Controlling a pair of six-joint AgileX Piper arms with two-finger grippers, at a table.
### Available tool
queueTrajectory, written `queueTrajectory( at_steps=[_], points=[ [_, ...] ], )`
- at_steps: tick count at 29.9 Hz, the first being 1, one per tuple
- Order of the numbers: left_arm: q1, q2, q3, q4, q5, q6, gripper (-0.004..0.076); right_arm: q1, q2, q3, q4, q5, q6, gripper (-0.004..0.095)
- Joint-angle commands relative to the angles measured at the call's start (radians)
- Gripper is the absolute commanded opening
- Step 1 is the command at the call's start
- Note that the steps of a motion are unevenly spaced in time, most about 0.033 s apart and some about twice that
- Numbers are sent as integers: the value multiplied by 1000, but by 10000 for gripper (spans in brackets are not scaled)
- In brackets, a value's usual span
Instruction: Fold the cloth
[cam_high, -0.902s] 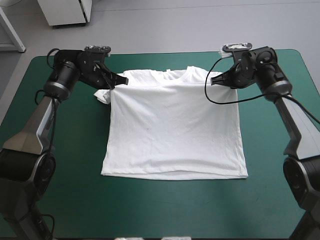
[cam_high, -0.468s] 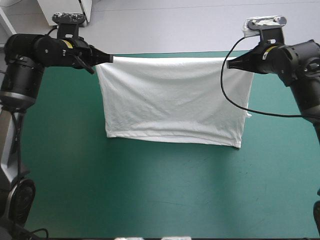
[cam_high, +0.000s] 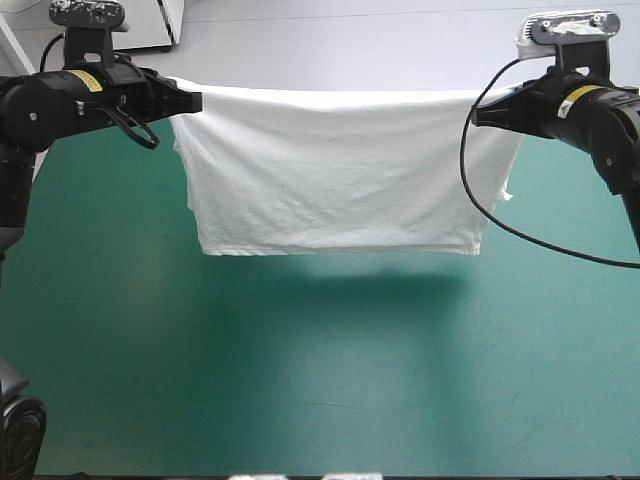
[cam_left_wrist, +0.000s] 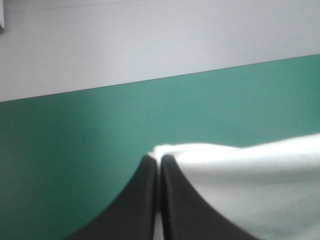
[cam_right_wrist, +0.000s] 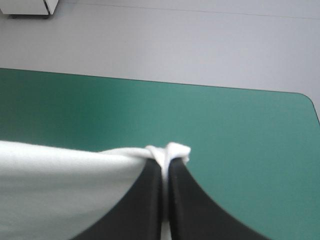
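Item: white T-shirt (cam_high: 335, 170), stretched in the air over the teal-green cover (cam_high: 300, 380), higher than just before. Your left gripper (cam_high: 195, 100) and right gripper (cam_high: 478, 115) each pinch a top corner. The yellow wrist labels (cam_high: 85, 80) are unreadable.

The hanging T-shirt (cam_high: 335, 170) hides the far edge of the table (cam_high: 300, 380); its collar cannot be seen.

Bright even light, soft shadow beneath the T-shirt (cam_high: 340, 170), wrist views perhaps blurred.

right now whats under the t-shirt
Below the T-shirt only the teal-green cover and a shadow show. The hanging cloth hides the cover behind it, so that strip cannot be checked.
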Motion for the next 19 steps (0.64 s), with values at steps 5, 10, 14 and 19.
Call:
queueTrajectory(
  at_steps=[5,10,14,19],
  points=[
    [-6,57,-26,-6,-349,-2,-10,-2,81,-29,-135,-336,72,-17],
    [-6,135,-26,-1,-586,-2,-10,-2,171,-31,-287,-539,213,-17],
    [-6,173,-26,1,-724,-2,-10,-2,231,-99,-357,-586,284,-17],
    [-4,226,-26,1,-760,-2,-10,-2,322,-209,-357,-523,284,-17]
  ],
)
